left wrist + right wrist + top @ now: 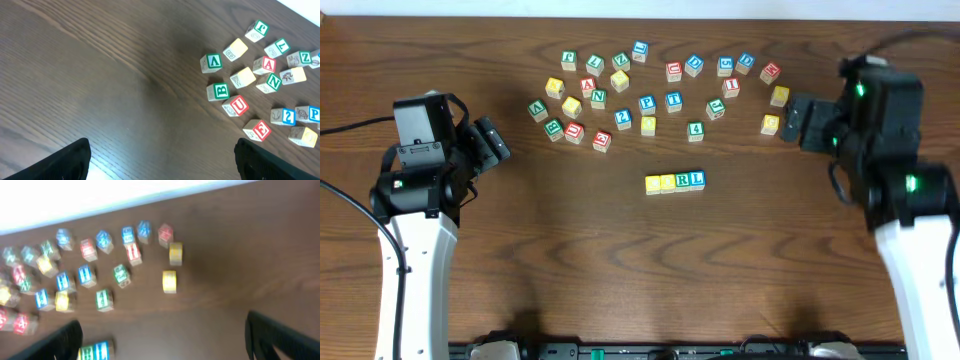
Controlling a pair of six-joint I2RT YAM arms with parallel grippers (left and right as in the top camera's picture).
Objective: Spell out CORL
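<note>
A short row of letter blocks (675, 182) lies in the middle of the table, two yellow ones at its left, then a green R and a blue L at its right. Its right end shows blurred in the right wrist view (95, 350). My left gripper (492, 142) is open and empty at the left, apart from the blocks; its fingers frame bare wood (161, 162). My right gripper (797, 120) is open and empty at the right, next to two yellow blocks (775, 110); its fingers also frame bare wood (162, 340).
Several loose letter blocks (620, 95) lie scattered across the far half of the table, also in the left wrist view (260, 85) and right wrist view (90, 265). The table's far edge (125, 200) runs behind them.
</note>
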